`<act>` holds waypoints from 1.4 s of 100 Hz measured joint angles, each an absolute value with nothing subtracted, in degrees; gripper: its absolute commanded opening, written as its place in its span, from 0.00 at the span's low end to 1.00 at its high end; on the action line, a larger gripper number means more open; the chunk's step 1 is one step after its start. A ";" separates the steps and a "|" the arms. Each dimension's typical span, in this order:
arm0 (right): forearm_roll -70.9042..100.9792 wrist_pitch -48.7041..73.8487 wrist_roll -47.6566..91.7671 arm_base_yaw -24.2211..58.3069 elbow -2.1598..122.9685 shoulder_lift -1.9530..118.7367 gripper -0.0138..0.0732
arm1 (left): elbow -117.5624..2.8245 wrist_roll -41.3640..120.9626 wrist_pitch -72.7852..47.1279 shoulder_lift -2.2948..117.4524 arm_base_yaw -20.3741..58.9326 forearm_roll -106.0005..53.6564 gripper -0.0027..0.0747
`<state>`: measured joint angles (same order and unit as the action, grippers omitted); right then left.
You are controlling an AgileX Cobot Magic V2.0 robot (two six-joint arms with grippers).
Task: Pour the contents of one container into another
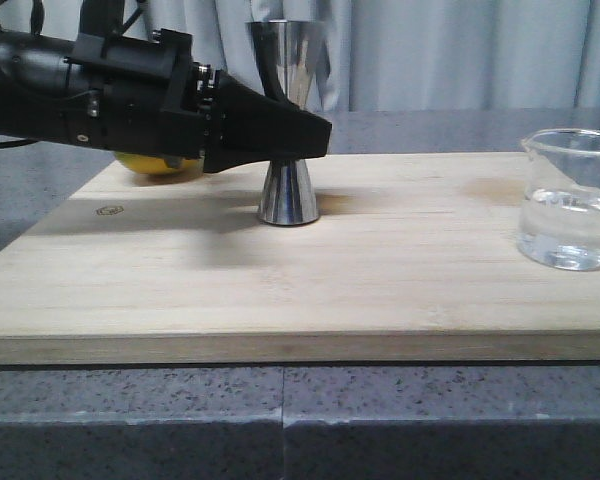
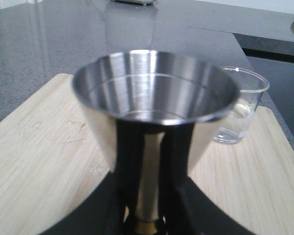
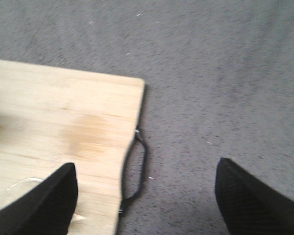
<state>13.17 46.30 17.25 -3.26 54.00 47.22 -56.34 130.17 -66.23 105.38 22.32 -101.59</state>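
The steel hourglass jigger (image 1: 288,192) stands upright on the wooden board (image 1: 280,290), left of centre. My left gripper (image 1: 315,135) reaches in from the left and is shut on its narrow waist. In the left wrist view the black fingers (image 2: 130,161) press both sides of the stem under the empty upper cup of the jigger (image 2: 154,93). The clear glass beaker (image 1: 570,200) holds some clear liquid and stands at the board's right end, apart from both grippers. My right gripper (image 3: 147,196) is open over the board's right edge, holding nothing; it is outside the front view.
A yellow round object (image 1: 160,165) lies behind the left arm at the board's back left. A black loop handle (image 3: 139,166) hangs off the board's right edge. Grey speckled counter (image 3: 225,73) surrounds the board. Curtains hang behind.
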 measured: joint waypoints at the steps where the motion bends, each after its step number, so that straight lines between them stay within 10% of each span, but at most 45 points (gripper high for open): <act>1: 13.68 46.42 17.46 -3.26 54.15 47.44 0.78 | -56.34 130.17 -66.23 105.38 22.32 -101.59 0.15; 86: 23.98 49.13 27.45 -3.26 58.17 52.73 0.78 | -56.34 130.17 -66.23 105.38 22.32 -101.59 0.14; 140: 21.89 17.53 25.40 11.15 32.14 35.65 0.79 | -56.34 130.17 -66.23 105.38 22.32 -101.59 0.14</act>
